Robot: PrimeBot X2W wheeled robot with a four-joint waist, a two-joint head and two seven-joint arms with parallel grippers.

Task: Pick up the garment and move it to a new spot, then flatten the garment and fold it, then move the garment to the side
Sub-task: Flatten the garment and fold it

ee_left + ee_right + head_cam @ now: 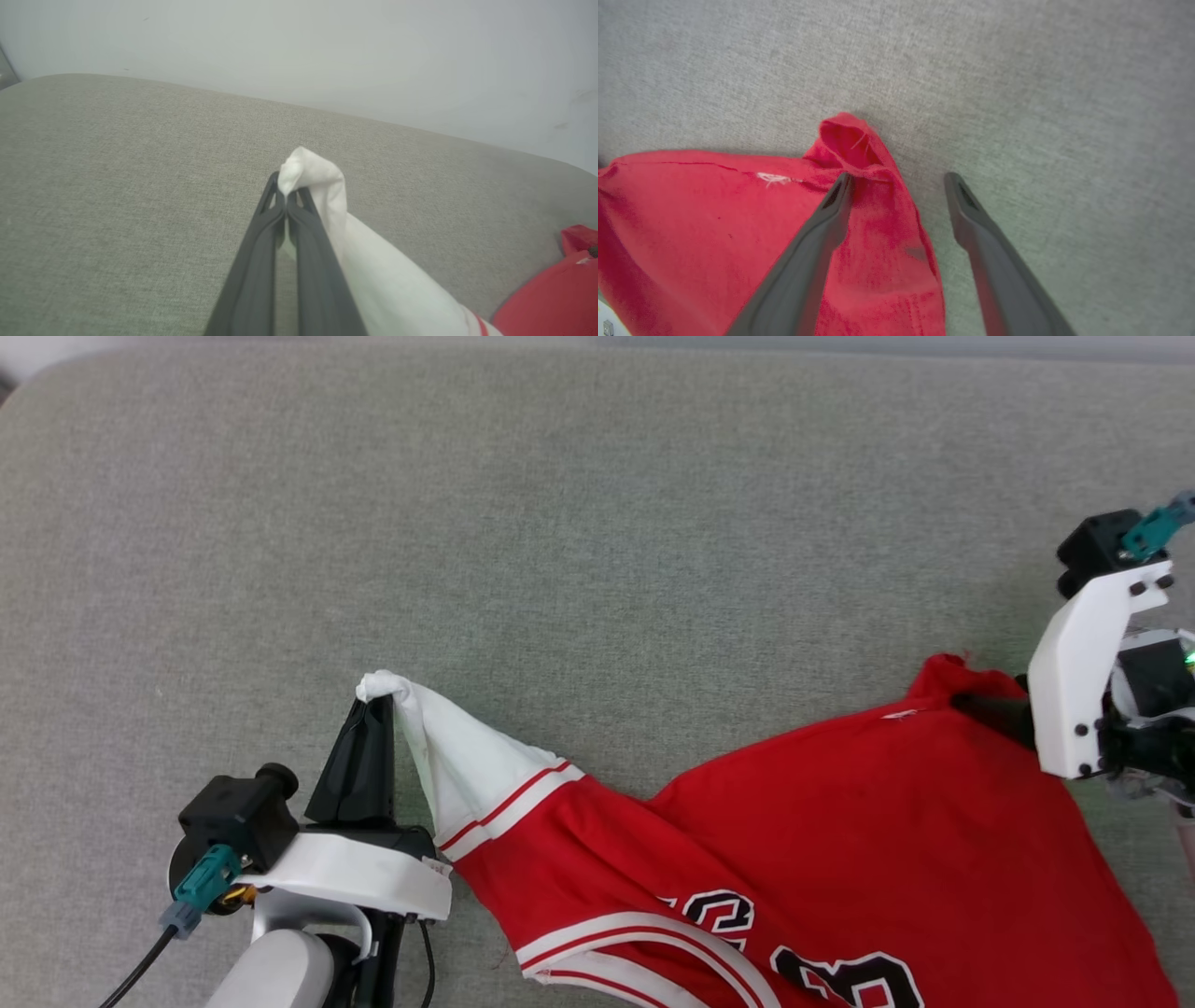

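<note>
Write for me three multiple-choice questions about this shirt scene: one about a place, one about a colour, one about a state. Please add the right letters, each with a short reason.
1. Which part of the garment does the left gripper pinch?
A. the red hem
B. the striped trim
C. the tip of the white sleeve

2. What colour are the numerals?
A. blue
B. black, outlined in white
C. yellow

3. In what state is the right gripper?
A. open
B. shut on red cloth
C. shut on nothing

Answers:
1 C: the left wrist view shows closed fingers clamping the white tip.
2 B: the head view shows black digits with white edges.
3 A: its fingers stand apart, one over a red corner, one over the grey surface.
</note>
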